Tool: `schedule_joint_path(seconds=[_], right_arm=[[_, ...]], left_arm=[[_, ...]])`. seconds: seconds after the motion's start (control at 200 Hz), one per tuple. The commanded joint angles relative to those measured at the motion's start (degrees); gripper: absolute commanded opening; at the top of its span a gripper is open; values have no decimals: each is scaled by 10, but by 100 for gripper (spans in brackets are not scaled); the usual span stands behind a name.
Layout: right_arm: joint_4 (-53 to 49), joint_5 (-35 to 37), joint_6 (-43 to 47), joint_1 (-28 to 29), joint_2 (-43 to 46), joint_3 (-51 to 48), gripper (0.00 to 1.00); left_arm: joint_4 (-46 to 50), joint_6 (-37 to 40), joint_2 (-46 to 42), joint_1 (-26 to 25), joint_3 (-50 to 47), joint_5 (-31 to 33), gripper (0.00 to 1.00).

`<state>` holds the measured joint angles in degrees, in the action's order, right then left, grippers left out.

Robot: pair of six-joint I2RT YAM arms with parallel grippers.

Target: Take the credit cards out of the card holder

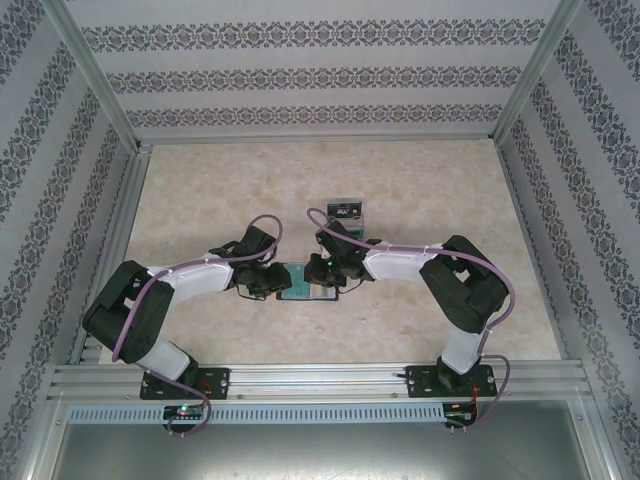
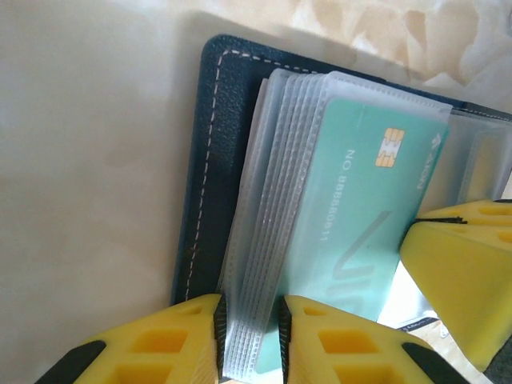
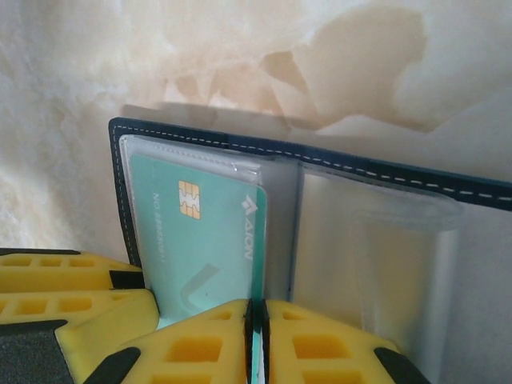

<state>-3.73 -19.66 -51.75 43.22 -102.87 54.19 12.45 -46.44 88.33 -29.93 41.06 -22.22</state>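
Right wrist view: right gripper (image 3: 258, 340) pinches the edge of the teal card (image 3: 200, 240), which sits in the open holder (image 3: 240, 142) on the table (image 1: 450, 180); left gripper (image 2: 250, 340) clamps the holder's stack of clear sleeves (image 2: 264, 232).

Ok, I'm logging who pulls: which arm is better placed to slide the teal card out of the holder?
Likely right: the right gripper pinches the teal card by its edge, while the left gripper clamps the clear sleeves, steadying the card holder.

Beige marbled table (image 1: 200, 200), open card holder (image 1: 301, 284) lying on it, dark card (image 1: 345, 209) behind, perhaps atop another.
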Motion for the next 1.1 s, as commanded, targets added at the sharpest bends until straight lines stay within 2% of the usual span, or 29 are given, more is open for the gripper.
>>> schedule_joint_path(seconds=[0.0,0.16,0.265,0.35,0.535,0.685,0.944,1.094], right_arm=[[19,-17,-11,-4,-14,-6,15],[10,-13,-10,-5,-15,-8,19],[15,-15,-11,-6,-16,-11,18],[18,-16,-11,-6,-15,-11,10],[23,-14,-11,-12,-2,-24,0],[23,-15,-8,-17,7,-32,0],[19,-13,-4,-17,16,-37,0],[18,-13,-3,-17,20,-37,9]], left_arm=[[10,8,17,-4,6,10,27],[11,8,17,-4,7,10,27],[11,9,20,-5,9,10,27],[11,10,21,-5,10,9,27],[26,14,17,-5,21,15,27],[50,21,3,-2,41,23,30],[55,23,-13,5,69,21,30],[33,17,16,4,76,3,26]])
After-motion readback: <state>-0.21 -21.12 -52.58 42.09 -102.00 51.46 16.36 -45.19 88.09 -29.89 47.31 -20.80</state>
